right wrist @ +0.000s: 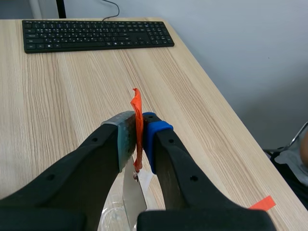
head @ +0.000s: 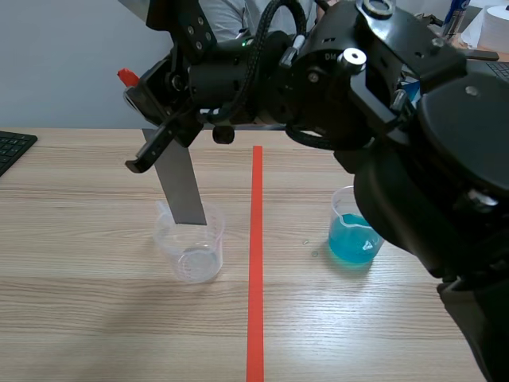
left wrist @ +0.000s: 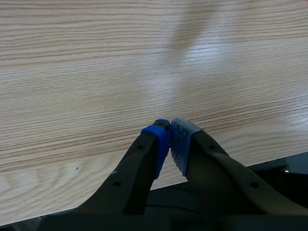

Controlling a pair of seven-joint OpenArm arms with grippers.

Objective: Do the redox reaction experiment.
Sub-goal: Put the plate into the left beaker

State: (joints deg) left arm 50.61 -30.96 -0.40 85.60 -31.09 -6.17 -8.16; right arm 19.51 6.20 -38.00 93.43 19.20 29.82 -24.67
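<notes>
Light wooden table [head: 79, 318] fills the scene, with 1 orange-red tape line [head: 255, 263] running down its middle. Behind the far edge there is a grey-blue wall, and a person [head: 227, 16] is partly visible at the top.

The right arm comes in from the right side and reaches over the tape line to the left half. The right gripper [right wrist: 139, 127] has its 2 fingers pinching the orange tape tab [right wrist: 137, 108] at the top end of a grey metal strip [head: 181, 187]. The strip hangs tilted, and its lower end is just inside the mouth of an empty clear beaker [head: 191, 255], above its bottom. This beaker stands left of the tape line.

On the other side of the line, well apart, stands a second beaker [head: 352, 239] with blue liquid in it.

The left gripper [left wrist: 169, 130] is over the near edge of the table. Its fingers are pressed together at the tips, with nothing between them.

1 black keyboard [right wrist: 96, 33] lies on the table beyond the right gripper.
</notes>
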